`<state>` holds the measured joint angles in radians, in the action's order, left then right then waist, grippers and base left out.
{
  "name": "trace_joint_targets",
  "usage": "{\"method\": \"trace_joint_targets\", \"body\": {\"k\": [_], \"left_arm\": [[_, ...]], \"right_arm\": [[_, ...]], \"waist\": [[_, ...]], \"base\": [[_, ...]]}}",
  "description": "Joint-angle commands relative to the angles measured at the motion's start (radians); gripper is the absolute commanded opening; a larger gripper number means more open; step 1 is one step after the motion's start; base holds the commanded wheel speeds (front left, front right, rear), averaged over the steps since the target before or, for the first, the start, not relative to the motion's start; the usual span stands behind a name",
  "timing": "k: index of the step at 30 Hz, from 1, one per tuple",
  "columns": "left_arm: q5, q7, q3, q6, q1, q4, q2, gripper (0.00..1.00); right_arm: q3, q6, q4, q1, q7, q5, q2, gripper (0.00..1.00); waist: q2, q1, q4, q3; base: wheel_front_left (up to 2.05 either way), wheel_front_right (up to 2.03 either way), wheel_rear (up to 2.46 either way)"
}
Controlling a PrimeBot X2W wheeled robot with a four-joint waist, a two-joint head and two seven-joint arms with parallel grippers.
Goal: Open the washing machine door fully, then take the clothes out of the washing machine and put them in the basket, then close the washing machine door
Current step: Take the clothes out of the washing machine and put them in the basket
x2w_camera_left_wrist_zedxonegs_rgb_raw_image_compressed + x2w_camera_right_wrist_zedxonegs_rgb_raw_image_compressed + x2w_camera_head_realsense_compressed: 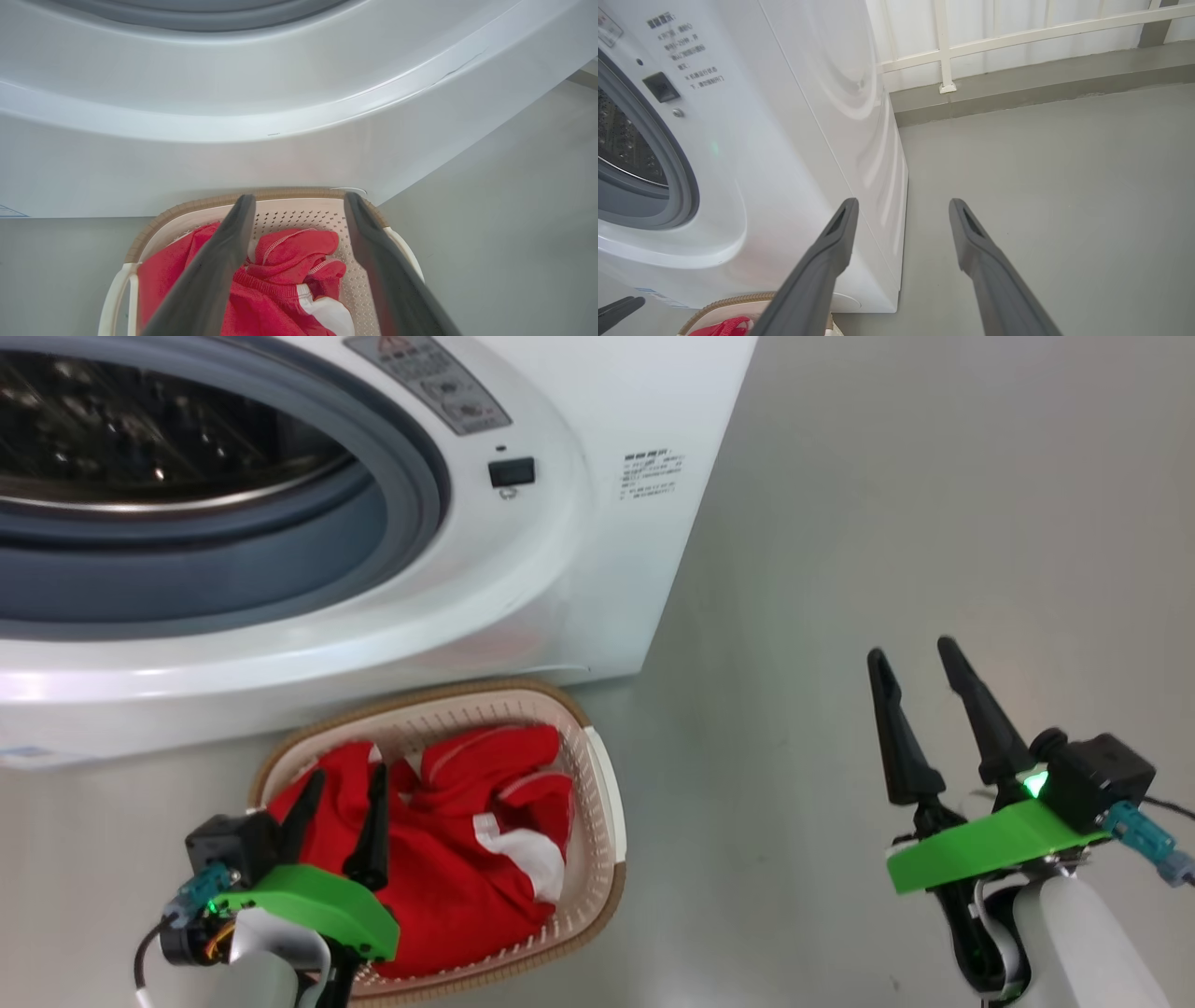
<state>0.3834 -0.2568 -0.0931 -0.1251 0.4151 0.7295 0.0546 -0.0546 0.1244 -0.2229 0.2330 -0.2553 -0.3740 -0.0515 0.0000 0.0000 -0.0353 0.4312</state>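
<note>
The white washing machine (pixel 579 551) fills the upper left of the head view, its grey gasket (pixel 411 476) and steel drum (pixel 140 429) exposed; its door is out of view. On the floor in front stands the cream basket (pixel 597 775) holding the red and white clothes (pixel 467 859). My left gripper (pixel 345 782) hovers open just above the clothes (pixel 285 266), nothing between its fingers. My right gripper (pixel 913 653) is open over bare floor to the right, well clear of the basket (pixel 733 301).
Grey floor (pixel 887 523) stretches to the right of the washer. In the right wrist view a white railing (pixel 943 46) and a grey kerb (pixel 1041 79) run along the far wall behind the washing machine (pixel 794 140).
</note>
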Motion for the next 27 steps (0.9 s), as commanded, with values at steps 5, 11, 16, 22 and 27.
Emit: {"method": "trace_joint_targets", "body": {"k": [5,11,16,22,27], "left_arm": [[-0.041,-0.005,0.062,-0.006,-0.068,-0.098,0.025,1.00],[-0.082,-0.005,0.099,-0.006,-0.116,-0.192,0.020,1.00],[-0.101,-0.005,0.108,-0.006,-0.149,-0.263,0.020,1.00],[-0.125,-0.005,0.124,-0.006,-0.192,-0.361,0.021,1.00],[-0.142,-0.005,0.129,-0.006,-0.231,-0.424,0.019,1.00]], "right_arm": [[-0.036,0.006,0.009,-0.043,-0.006,0.021,0.001,1.00],[-0.033,0.006,0.002,-0.073,-0.006,0.028,0.001,1.00],[-0.027,0.006,0.001,-0.098,-0.006,0.029,0.001,1.00],[-0.015,0.006,0.005,-0.129,-0.006,0.029,0.001,1.00],[0.000,0.006,0.012,-0.156,-0.006,0.030,0.001,1.00]], "waist": [[0.0000,0.0000,0.010,-0.095],[0.0000,0.0000,0.011,-0.155],[0.0000,0.0000,0.012,-0.193],[0.0000,0.0000,0.017,-0.230],[0.0000,0.0000,0.022,-0.256]], "base": [[0.00,0.00,0.00],[0.00,0.00,0.00],[0.00,0.00,0.00],[0.00,0.00,0.00],[0.00,0.00,0.00]]}}
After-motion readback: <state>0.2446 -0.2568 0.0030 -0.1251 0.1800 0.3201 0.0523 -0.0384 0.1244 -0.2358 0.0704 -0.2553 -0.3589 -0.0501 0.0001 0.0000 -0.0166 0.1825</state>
